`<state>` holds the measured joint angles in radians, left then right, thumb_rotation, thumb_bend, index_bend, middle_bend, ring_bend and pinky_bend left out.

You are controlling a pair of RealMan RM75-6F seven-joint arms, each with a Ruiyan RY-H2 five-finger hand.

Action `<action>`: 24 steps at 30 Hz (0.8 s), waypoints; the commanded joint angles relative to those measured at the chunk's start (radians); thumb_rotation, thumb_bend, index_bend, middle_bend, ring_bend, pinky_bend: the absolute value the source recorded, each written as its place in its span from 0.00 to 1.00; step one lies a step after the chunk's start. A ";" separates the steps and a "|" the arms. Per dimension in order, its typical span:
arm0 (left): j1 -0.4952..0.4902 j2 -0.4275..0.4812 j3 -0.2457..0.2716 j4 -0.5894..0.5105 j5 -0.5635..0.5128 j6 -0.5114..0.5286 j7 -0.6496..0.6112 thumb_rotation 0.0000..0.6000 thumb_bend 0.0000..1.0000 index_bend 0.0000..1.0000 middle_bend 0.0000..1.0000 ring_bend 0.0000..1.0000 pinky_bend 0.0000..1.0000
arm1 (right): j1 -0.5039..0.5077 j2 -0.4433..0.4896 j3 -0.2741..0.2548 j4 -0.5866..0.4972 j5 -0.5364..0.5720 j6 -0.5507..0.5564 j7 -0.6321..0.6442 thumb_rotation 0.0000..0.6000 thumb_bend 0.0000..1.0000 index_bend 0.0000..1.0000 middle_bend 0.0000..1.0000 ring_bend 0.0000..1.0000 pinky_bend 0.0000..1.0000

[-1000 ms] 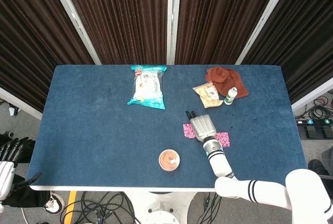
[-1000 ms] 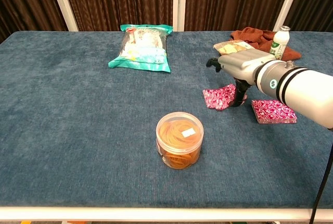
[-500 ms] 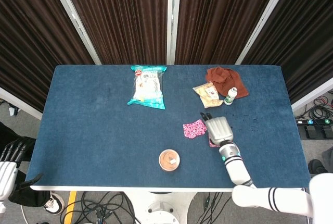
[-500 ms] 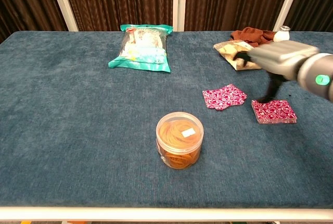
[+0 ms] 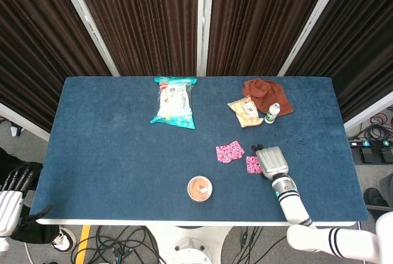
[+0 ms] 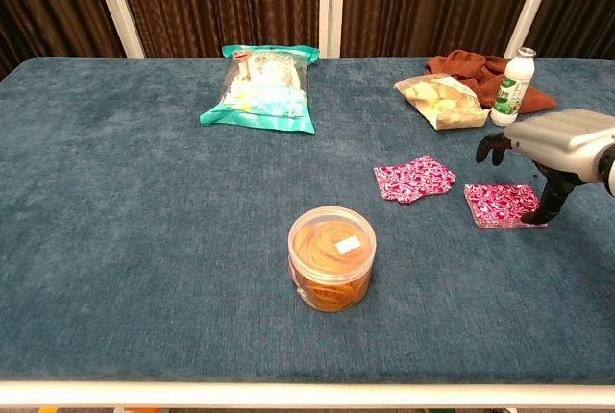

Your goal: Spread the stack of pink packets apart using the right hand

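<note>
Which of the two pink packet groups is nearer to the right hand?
The neat pink stack beside the right hand; the loose pink packets lie further left, toward the jar.

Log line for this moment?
right hand: over stack | loose packets: left of stack | left hand: off table, idle

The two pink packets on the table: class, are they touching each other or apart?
Apart. The chest view shows blue table between the left pink packet and the right pink packet; the head view shows the same gap.
</note>
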<state>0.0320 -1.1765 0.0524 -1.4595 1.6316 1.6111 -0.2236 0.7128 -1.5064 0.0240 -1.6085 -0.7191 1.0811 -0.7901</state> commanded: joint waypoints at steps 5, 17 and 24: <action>0.001 0.004 -0.003 0.000 -0.003 0.004 -0.008 1.00 0.14 0.11 0.08 0.00 0.08 | 0.005 -0.029 0.001 0.022 0.005 -0.012 -0.006 1.00 0.10 0.26 0.24 0.74 0.82; 0.003 0.003 -0.003 0.007 -0.008 0.002 -0.020 1.00 0.14 0.11 0.08 0.00 0.08 | 0.011 -0.059 0.006 0.055 0.029 -0.016 -0.025 1.00 0.10 0.27 0.26 0.74 0.82; 0.004 0.002 -0.003 0.010 -0.008 0.002 -0.025 1.00 0.14 0.11 0.08 0.00 0.08 | 0.013 -0.070 0.007 0.066 0.033 -0.018 -0.029 1.00 0.10 0.29 0.29 0.74 0.82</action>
<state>0.0356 -1.1741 0.0493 -1.4494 1.6232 1.6135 -0.2488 0.7253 -1.5764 0.0309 -1.5429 -0.6861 1.0631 -0.8190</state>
